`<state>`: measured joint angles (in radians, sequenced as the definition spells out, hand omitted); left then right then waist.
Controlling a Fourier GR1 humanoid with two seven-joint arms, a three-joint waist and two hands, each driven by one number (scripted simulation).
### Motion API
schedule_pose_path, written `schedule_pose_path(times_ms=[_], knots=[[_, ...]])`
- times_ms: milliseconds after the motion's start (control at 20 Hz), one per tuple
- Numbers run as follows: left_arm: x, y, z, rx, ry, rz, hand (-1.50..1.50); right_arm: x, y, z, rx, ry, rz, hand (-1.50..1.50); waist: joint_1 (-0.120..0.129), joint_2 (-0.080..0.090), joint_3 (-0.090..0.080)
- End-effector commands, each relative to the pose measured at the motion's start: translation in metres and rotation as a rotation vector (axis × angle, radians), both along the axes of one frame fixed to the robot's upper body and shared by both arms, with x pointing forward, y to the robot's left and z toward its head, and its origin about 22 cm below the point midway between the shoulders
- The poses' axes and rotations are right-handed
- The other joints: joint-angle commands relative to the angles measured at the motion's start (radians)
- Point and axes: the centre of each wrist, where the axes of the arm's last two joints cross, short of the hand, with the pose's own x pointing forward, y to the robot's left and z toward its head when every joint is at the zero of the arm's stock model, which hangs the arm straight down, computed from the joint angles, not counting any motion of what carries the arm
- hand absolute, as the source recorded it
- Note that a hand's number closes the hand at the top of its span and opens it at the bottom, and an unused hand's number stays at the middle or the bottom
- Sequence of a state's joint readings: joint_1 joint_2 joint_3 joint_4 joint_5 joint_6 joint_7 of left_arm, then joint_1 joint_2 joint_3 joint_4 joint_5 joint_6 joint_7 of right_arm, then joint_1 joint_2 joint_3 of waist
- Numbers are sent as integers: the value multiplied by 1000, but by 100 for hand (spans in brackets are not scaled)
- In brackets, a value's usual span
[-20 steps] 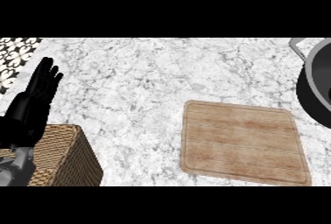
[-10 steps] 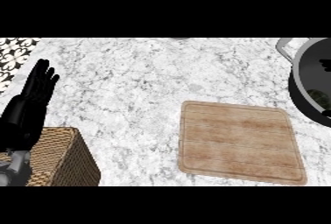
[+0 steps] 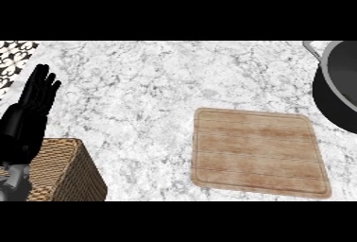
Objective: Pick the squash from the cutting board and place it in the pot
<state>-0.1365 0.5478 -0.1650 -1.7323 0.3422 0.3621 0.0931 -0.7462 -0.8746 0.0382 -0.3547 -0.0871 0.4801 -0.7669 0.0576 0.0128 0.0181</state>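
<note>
No squash is seen anywhere on the wooden cutting board (image 3: 259, 152), whose whole top lies bare on the marble desk (image 3: 153, 90). The dark pot (image 3: 339, 85) stands at the view's right edge, just beyond the board's far right corner, and is cut off so that only part of its rim, wall and a handle stub is shown; its inside cannot be checked. Where the squash is cannot be told from this view: it may be judged to lie in the hidden part of the pot or in the right hand.

The left hand (image 3: 31, 111) is shown at the view's left edge, fingers straight and upward, holding nothing and at rest above a woven basket (image 3: 66, 172) that is cropped by the lower edge. The right hand is not shown at all, so its state cannot be given.

The step in hand is therefore judged uncertain: either placing is under way out of sight, or it is done. The next move calls for the squash to be found first.
</note>
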Motion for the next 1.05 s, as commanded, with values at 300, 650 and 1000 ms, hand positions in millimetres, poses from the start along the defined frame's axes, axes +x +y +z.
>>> schedule_pose_path(times_ms=[300, 650, 1000], knots=[[11, -5, -3, -81, 45, 7, 0, -16, -31, 29, 201, -14, 84, -150, -2, 32, -6], [5, -8, -6, -88, 40, 13, 0, -33, -49, 42, 198, 25, 80, -150, -7, 34, -2], [5, -4, -12, -91, 46, 20, 0, -33, -50, 49, 198, 20, 83, -150, -2, 37, -3]])
